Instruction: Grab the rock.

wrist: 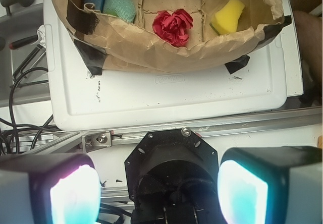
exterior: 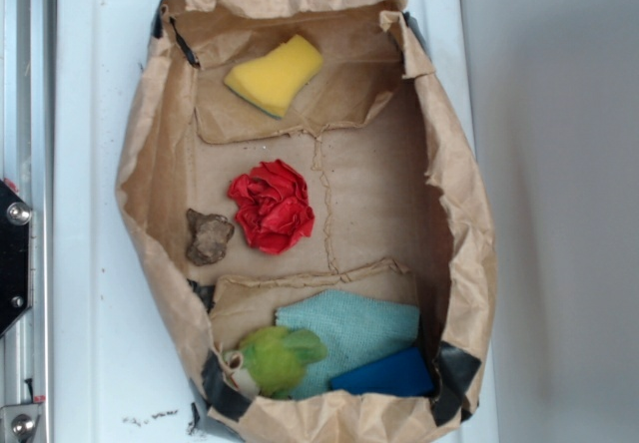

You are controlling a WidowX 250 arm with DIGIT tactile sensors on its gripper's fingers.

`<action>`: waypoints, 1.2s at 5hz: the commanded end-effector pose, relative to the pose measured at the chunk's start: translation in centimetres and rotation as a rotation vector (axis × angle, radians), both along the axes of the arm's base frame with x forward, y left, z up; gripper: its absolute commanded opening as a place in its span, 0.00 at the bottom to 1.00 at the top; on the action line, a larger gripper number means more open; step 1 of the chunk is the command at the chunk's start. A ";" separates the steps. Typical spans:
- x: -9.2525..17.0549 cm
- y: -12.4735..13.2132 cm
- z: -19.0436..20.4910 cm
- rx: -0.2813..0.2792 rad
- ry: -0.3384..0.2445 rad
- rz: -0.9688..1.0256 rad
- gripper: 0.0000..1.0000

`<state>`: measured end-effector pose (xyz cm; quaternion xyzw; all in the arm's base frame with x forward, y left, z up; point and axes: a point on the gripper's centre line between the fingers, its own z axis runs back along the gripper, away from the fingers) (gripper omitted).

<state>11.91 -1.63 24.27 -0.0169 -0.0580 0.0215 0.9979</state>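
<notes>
Rock [exterior: 208, 235] on the bag [exterior: 454, 214] floor by the left wall, just left of the red cloth wad [exterior: 271, 206], long axis roughly near-far. End effector [wrist: 157, 189] wide open, empty, back off the worktop [wrist: 166, 100] edge; rock hidden behind the bag's near wall in wrist view, so forward and over

A grey-brown pitted rock [exterior: 208, 236], red cloth wad [exterior: 271, 206], yellow sponge [exterior: 275, 74], fuzzy green plush toy [exterior: 280, 356], all inside the brown paper bag [exterior: 464, 214].
</notes>
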 end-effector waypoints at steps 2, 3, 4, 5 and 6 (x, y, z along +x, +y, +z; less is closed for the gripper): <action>3.9 1.2 -0.1 -0.019 -0.063 0.031 1.00; 6.8 1.8 -0.2 -0.012 -0.084 0.055 1.00; 9.2 2.1 -0.5 0.011 -0.072 0.086 1.00; 11.5 3.1 -2.0 0.054 -0.044 0.123 1.00; 13.3 4.2 -3.3 0.078 -0.036 0.145 1.00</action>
